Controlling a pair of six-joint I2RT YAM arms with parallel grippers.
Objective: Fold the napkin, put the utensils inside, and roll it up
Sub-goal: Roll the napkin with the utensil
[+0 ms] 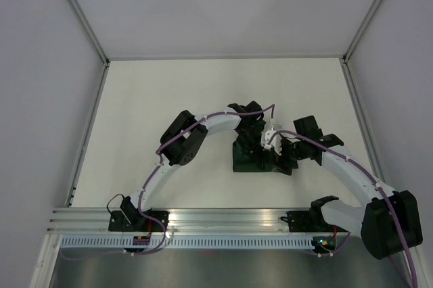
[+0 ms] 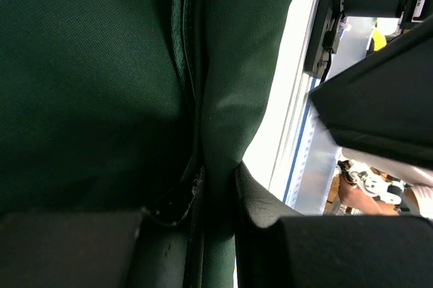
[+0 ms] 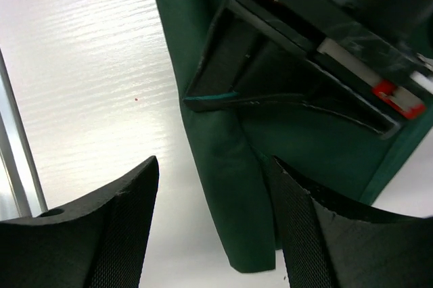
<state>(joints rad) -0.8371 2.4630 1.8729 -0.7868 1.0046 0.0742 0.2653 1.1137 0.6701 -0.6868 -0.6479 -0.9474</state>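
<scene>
The dark green napkin [image 1: 247, 158] lies folded into a small bundle at the table's middle. My left gripper [image 1: 254, 131] reaches to its near edge and is shut on a raised fold of the cloth [image 2: 223, 99], pinched between both fingers [image 2: 260, 200]. My right gripper [image 1: 279, 155] is open at the napkin's right side. A folded edge of the napkin [image 3: 230, 186] lies between its spread fingers [image 3: 125, 220] without being gripped. The left gripper [image 3: 304, 51] shows just beyond it in the right wrist view. No utensils are in view.
The white table [image 1: 169, 99] is bordered by grey walls and metal posts. An aluminium rail [image 1: 223, 220] with the arm bases runs along the near edge. The two grippers are close together over the napkin.
</scene>
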